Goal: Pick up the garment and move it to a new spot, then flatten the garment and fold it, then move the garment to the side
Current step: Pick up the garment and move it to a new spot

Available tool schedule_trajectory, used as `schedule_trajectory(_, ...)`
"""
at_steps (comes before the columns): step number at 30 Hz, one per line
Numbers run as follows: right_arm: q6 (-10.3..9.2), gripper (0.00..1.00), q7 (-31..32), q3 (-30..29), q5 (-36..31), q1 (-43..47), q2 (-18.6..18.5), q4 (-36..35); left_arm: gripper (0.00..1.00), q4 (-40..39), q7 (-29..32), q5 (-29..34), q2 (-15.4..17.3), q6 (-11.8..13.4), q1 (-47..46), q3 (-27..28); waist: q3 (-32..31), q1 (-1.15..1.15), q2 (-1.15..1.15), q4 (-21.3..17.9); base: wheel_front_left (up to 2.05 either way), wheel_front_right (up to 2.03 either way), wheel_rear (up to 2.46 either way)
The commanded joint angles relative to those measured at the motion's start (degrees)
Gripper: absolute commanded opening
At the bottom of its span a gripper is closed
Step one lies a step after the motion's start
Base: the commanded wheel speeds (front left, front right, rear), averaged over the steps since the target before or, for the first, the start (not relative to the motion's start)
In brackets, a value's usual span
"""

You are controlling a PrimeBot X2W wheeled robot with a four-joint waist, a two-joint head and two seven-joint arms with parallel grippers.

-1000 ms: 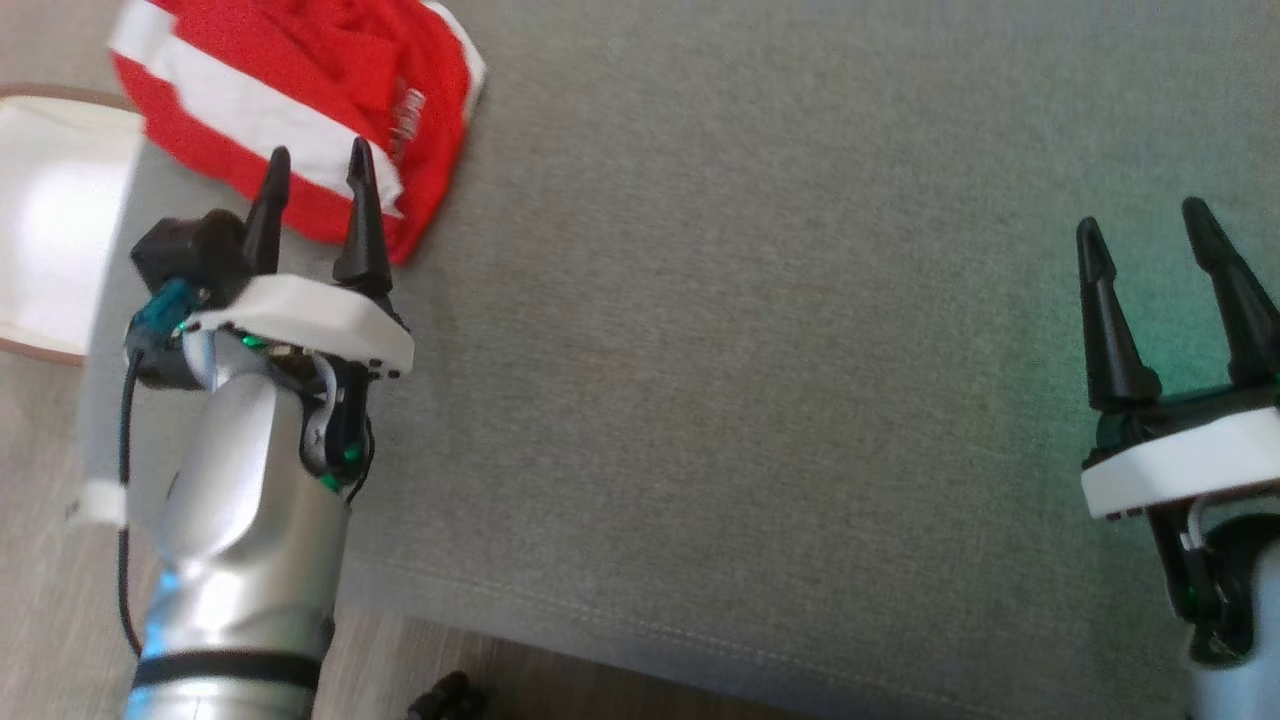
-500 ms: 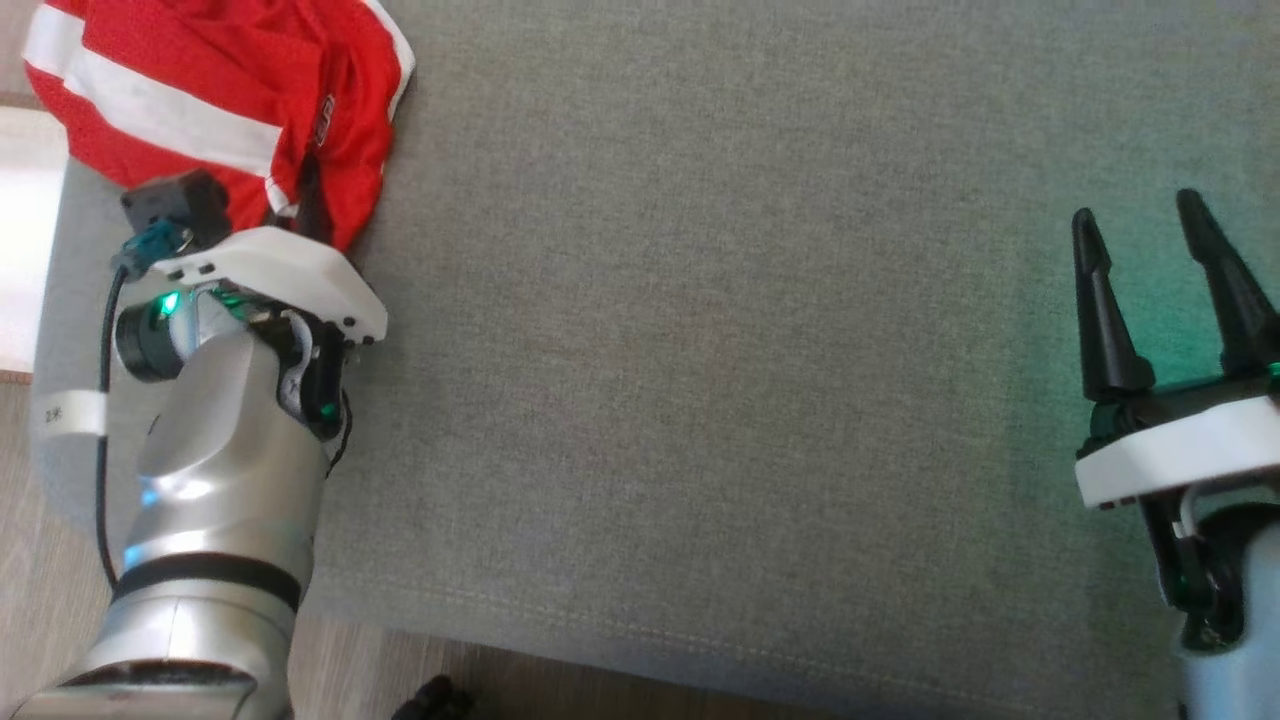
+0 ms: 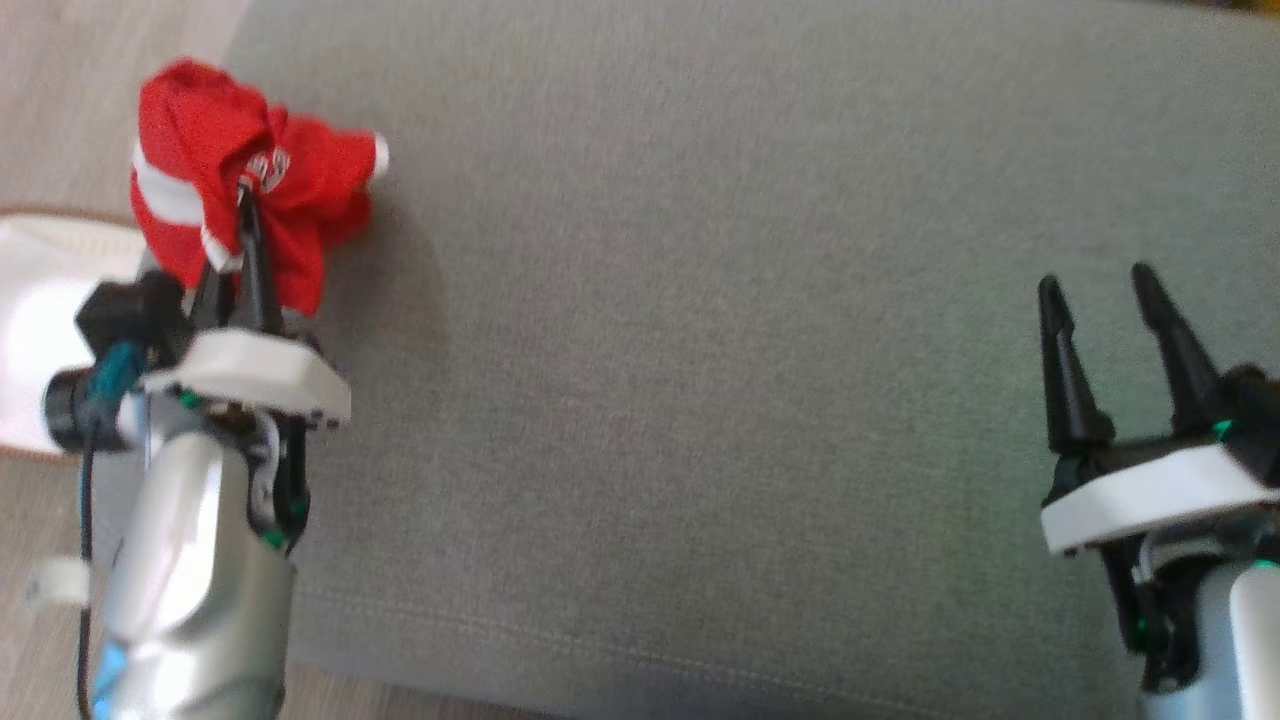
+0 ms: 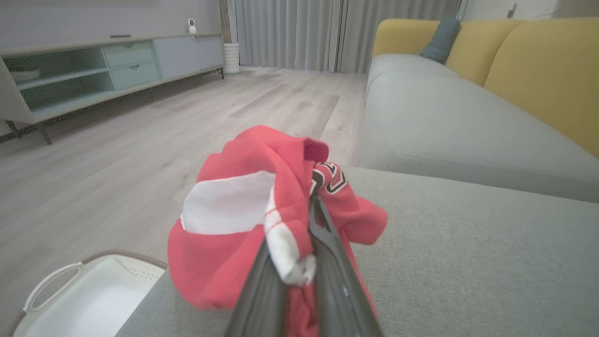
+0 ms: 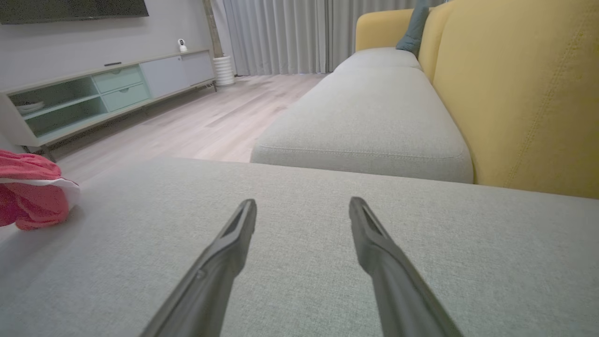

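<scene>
Left jaws: pinched tight on bunched red-and-white jersey [image 3: 180, 130], gathered by one fold near left edge of grey sofa cushion [image 3: 700, 350], ready for relocation. Right jaws: spread wide, empty, parked for flattening.

Garment [image 3: 235, 195] at cushion [image 3: 700, 350] edge — left; basket [image 3: 30, 330] beside

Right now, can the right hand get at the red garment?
Doubtful: nothing lies between them, but the right hand sits open far across the grey cushion, and the left hand is shut on the garment.
</scene>
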Motion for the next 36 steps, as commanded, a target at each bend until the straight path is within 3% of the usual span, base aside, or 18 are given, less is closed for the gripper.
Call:
schedule_trajectory(1, -0.05, 1.0, -0.7, 1.5, 0.5, 0.6, 0.6, -1.4, 0.0, -5.3, -0.7, 0.9, 2.5, 0.6, 1.1, 1.5, -4.6, 0.0, 0.0, -1.1, 0.0, 0.0, 0.0)
schedule_trajectory(8, -0.05, 1.0, -1.2, 0.7, 1.0, 3.6, 1.8, -1.7, 0.0, -22.7, 1.9, 1.7, 0.7, 0.3, 11.5, -2.9, -7.8, 0.0, 0.0, -4.2, 0.0, 0.0, 0.0)
schedule_trajectory(15, -0.05, 1.0, -1.6, 1.7, 1.6, 3.2, 2.3, -2.3, 0.0, -31.5, 6.0, 0.3, -1.6, -2.8, 13.6, -10.9, -6.3, 0.0, 0.0, -12.0, 0.0, 0.0, 0.0)
schedule_trajectory(24, -0.05, 1.0, -3.5, 2.3, 3.1, 1.6, 2.5, -0.7, 0.0, -32.6, 6.0, -0.7, -2.9, -4.5, 5.9, -19.9, -2.6, 0.0, 0.0, -22.2, 0.0, 0.0, 0.0)
schedule_trajectory(27, -0.05, 1.0, -4.4, 2.2, 4.2, 1.0, 2.5, -0.1, 0.0, -31.7, 6.3, -1.5, -3.1, -3.9, 3.3, -22.1, -0.3, 0.0, 0.0, -24.9, 0.0, 0.0, 0.0)
schedule_trajectory(36, -0.05, 1.0, -7.3, 2.4, 6.5, -1.1, 2.5, 2.5, 0.0, -16.9, 7.6, -4.3, -3.1, -3.3, 2.8, -24.7, 5.3, 0.0, 0.0, -26.7, 0.0, 0.0, 0.0)
